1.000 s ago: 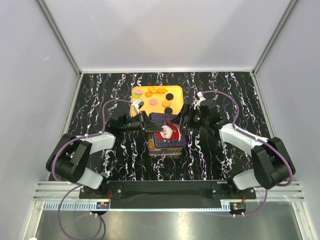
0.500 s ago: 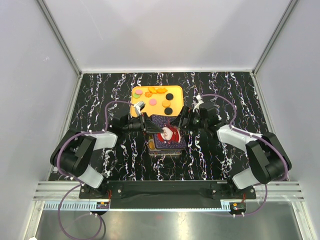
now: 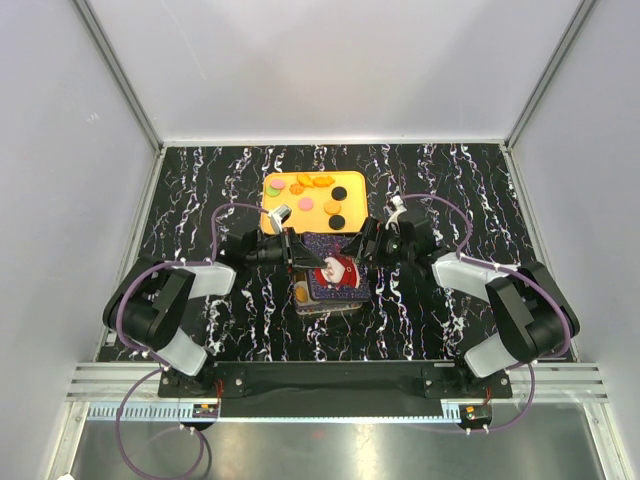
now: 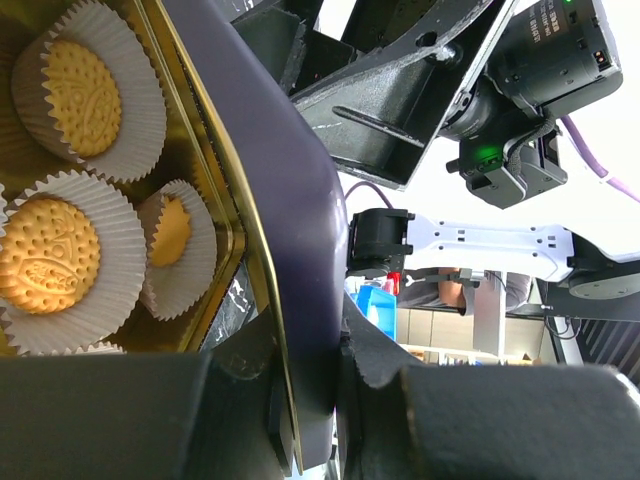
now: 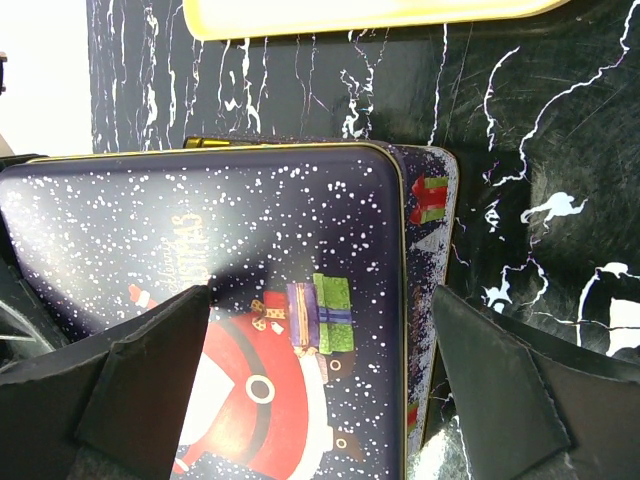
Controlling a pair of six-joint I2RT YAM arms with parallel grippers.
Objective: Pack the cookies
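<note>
The cookies (image 3: 320, 182) are small flat round pieces, orange, black, pink and green, lying on the orange tray (image 3: 353, 207) at the back. A dark blue Santa tin lid (image 3: 335, 268) sits tilted over the open tin. My left gripper (image 3: 292, 248) is shut on the lid's left edge (image 4: 300, 250), which is pinched between its fingers (image 4: 310, 400). My right gripper (image 3: 358, 247) is open at the lid's right side. In the right wrist view the lid (image 5: 250, 300) lies between its spread fingers (image 5: 320, 380), and only the tray's edge (image 5: 350, 15) shows.
Under the lid, the gold tin (image 4: 215, 200) holds biscuits in white paper cups (image 4: 60, 250). The tin's side wall (image 5: 432, 240) faces the black marbled table (image 3: 200, 190). White walls close in the back and both sides.
My right gripper has moved a little lower at the lid's right edge. My left gripper stays shut on the lid, which has hardly moved.
</note>
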